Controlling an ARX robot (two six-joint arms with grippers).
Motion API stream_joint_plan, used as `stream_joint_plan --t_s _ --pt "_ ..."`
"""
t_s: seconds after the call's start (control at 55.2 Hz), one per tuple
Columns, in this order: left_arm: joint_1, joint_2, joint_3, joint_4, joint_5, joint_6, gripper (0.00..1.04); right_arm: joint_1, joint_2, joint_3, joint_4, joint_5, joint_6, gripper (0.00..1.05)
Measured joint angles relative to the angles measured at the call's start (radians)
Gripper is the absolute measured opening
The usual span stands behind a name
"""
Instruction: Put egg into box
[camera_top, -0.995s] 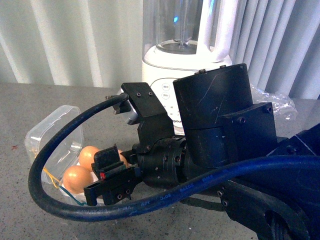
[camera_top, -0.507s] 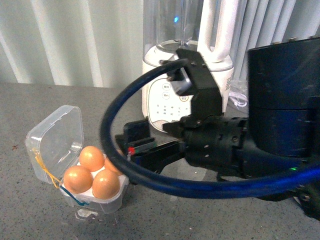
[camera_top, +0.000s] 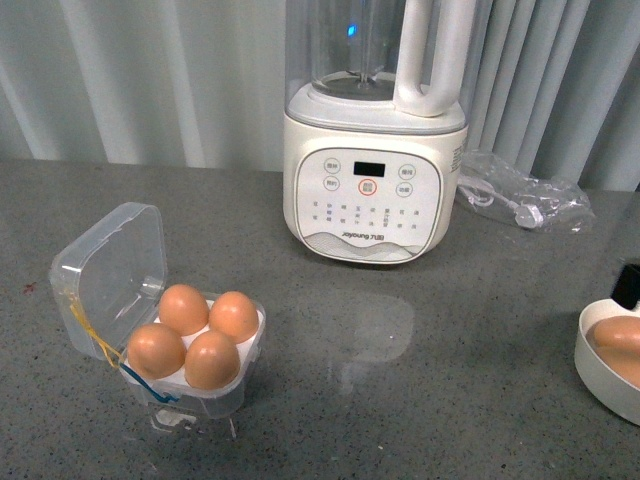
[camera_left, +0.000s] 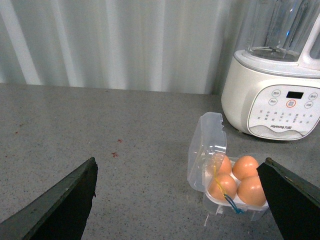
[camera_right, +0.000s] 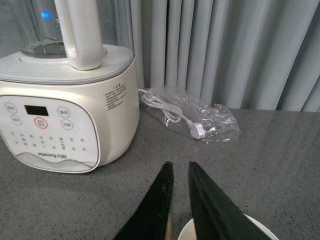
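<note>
The box (camera_top: 110, 262) stands on the grey counter at the left with its clear lid tipped open. Several brown eggs, four of them (camera_top: 183, 308), fill its white tray. Another egg (camera_top: 617, 336) lies in the white bowl (camera_top: 590, 358) at the right edge. In the left wrist view my left gripper (camera_left: 180, 161) is open wide and empty, back from the box (camera_left: 205, 150). My right gripper (camera_right: 180, 165) is slightly open and empty, its fingers just above the bowl's rim (camera_right: 240, 223). In the front view only a black tip (camera_top: 628, 285) shows above the bowl.
A white blender (camera_top: 372, 170) stands at the back centre, seen too in the right wrist view (camera_right: 65, 110). To its right lies a clear plastic bag with a cable (camera_top: 520, 198). Curtains close off the back.
The right arm, which filled the front view, has drawn off to the right and out of sight. The box, its eggs and the blender now show fully.
</note>
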Motion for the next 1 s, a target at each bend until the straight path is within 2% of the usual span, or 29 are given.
stream_joint_plan --t_s 0.072,0.181,0.67,0.742,0.851,0.995 --pt "0.000 0.000 0.000 0.000 0.000 0.000 0.98 -0.021 -0.053 -0.032 -0.019 -0.031 -0.005 0.03" --pt "0.000 0.000 0.000 0.000 0.000 0.000 0.98 -0.063 -0.196 -0.069 -0.148 -0.068 -0.004 0.03" --pt "0.000 0.000 0.000 0.000 0.000 0.000 0.98 -0.188 -0.637 -0.198 -0.437 -0.185 -0.004 0.03" --pt "0.000 0.000 0.000 0.000 0.000 0.000 0.98 -0.239 -0.698 -0.208 -0.488 -0.261 -0.004 0.03" --pt "0.000 0.000 0.000 0.000 0.000 0.000 0.98 -0.276 -0.777 -0.217 -0.556 -0.270 -0.003 0.03" --pt "0.000 0.000 0.000 0.000 0.000 0.000 0.98 -0.280 -0.880 -0.223 -0.646 -0.274 -0.004 0.03"
